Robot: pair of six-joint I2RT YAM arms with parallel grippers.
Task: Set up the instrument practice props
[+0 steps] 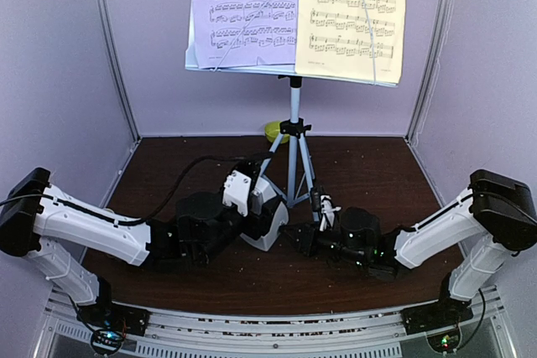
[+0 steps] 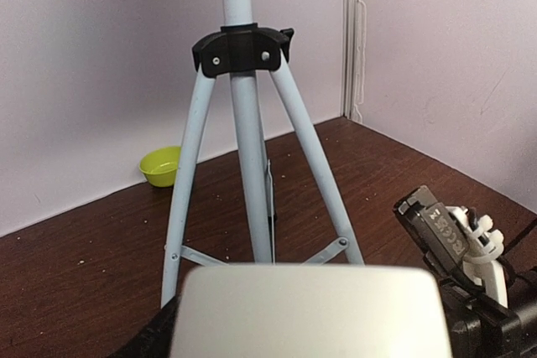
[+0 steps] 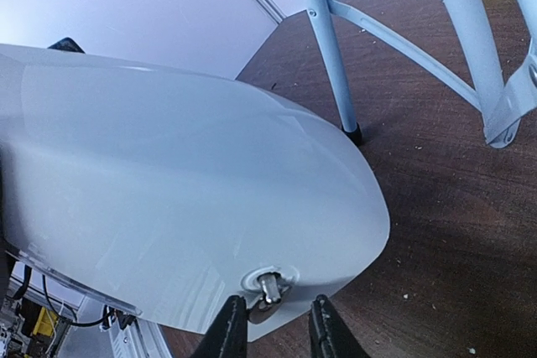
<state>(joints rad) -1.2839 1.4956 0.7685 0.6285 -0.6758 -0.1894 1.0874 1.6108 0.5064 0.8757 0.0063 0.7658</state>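
Straddling the knob at 6 o'clock on the light, slick metronome, my right gripper is closing; left gripper: cannot tell.

Place: robot test booth, lab-like.
Walls: plain pale panels close off the tabletop's left, far and right edges.
Frame: metal posts stand at both far corners.
Near edge: slotted mounting rail carries the arm bases.
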